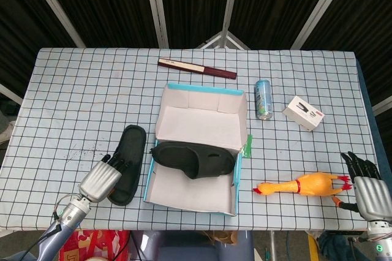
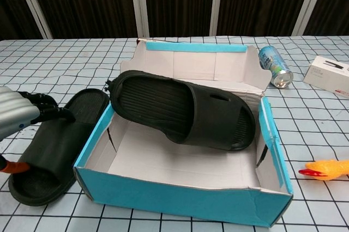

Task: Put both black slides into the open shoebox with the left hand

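A maroon stick [image 1: 196, 68] lies at the far side of the checked table [image 1: 73, 102]. A can [image 1: 263, 98] lies beside a white box [image 1: 304, 113]; a rubber chicken [image 1: 303, 184] lies nearer.

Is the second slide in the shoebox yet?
No. The second slide lies on the table left of the shoebox, under the left hand; only the first slide is inside.
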